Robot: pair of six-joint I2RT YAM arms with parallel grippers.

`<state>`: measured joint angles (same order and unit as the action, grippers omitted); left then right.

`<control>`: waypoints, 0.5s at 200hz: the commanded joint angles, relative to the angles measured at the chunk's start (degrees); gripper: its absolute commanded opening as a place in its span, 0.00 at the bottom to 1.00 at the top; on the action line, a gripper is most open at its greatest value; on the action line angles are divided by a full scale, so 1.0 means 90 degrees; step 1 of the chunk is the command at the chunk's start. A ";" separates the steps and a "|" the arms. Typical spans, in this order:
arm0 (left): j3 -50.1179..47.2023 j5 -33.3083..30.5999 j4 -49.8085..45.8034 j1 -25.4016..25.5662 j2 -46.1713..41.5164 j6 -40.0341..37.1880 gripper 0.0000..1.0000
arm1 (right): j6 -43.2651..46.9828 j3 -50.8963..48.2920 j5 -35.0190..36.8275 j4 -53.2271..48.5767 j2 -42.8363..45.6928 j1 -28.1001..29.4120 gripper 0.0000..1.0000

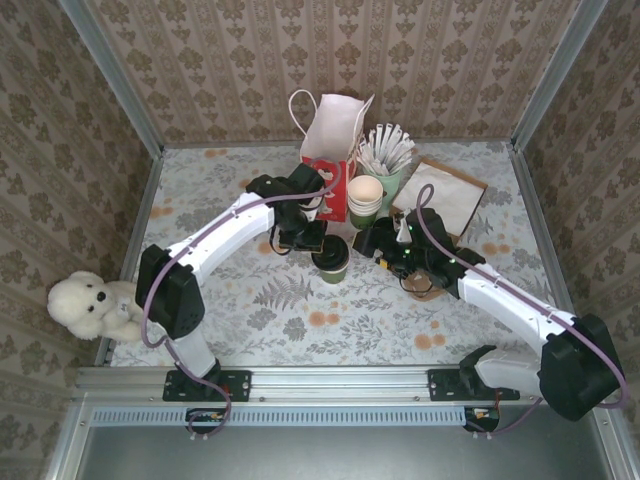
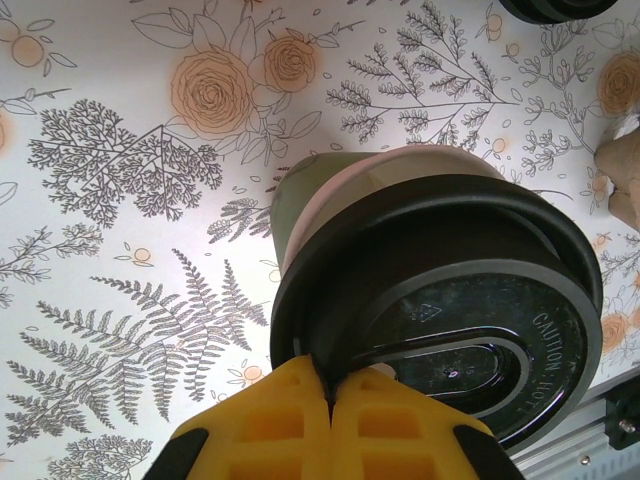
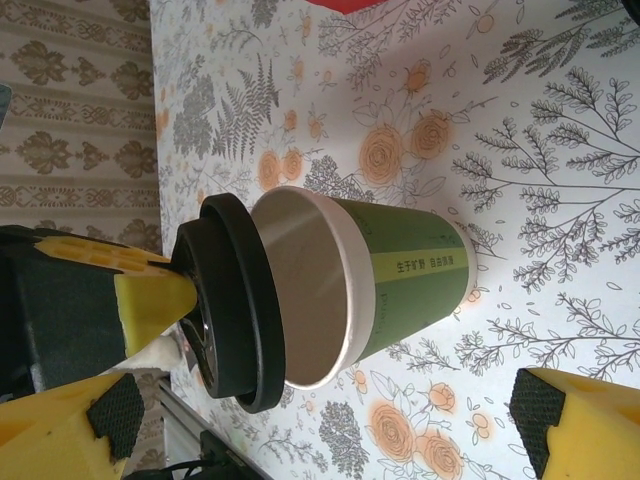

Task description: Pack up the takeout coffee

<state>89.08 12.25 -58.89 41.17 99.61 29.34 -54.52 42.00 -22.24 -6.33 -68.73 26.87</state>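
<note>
The takeout coffee's green paper cup [image 1: 333, 266] [image 3: 410, 290] stands upright on the flowered table, in the middle. Its black lid [image 3: 230, 300] [image 2: 440, 300] hangs tilted just over the cup's mouth, and a gap shows between lid and rim. My left gripper [image 1: 318, 246] [image 2: 330, 385] is shut on the lid's edge, its yellow fingers [image 3: 150, 300] pinching the rim. My right gripper [image 1: 380, 245] [image 3: 320, 440] stands open right of the cup, level with its side, and its fingers do not touch the cup.
A red-and-white paper bag [image 1: 328, 140] stands open at the back. Beside it are a stack of lidless green cups [image 1: 365, 200], a green holder of wrapped sticks [image 1: 388, 160] and a brown paper sheet [image 1: 445, 195]. A white teddy bear [image 1: 90, 305] sits at the left edge.
</note>
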 commanded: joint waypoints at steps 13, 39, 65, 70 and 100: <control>0.0178 0.0120 -0.0174 -0.0003 0.0113 -0.0135 0.00 | -0.0152 -0.0033 -0.0233 0.0068 -0.0145 -0.0037 0.97; 0.0175 0.0093 -0.0190 0.0000 0.0143 -0.0151 0.00 | -0.0153 0.0026 -0.0339 0.0106 -0.0277 -0.0037 0.97; 0.0151 0.0152 -0.0185 0.0007 0.0191 -0.0143 0.00 | -0.0153 0.0032 -0.0416 0.0098 -0.0368 -0.0037 0.97; 0.0133 0.0152 -0.0175 0.0008 0.0201 -0.0145 0.00 | -0.0153 0.0031 -0.0422 0.0097 -0.0374 -0.0032 0.97; 0.0101 0.0173 -0.0138 0.0006 0.0248 -0.0148 0.00 | -0.0152 0.0022 -0.0458 0.0107 -0.0437 -0.0032 0.96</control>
<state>89.08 12.88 -59.00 41.17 101.01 28.91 -55.11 42.00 -24.56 -6.17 -72.10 26.83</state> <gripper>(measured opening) 0.043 0.964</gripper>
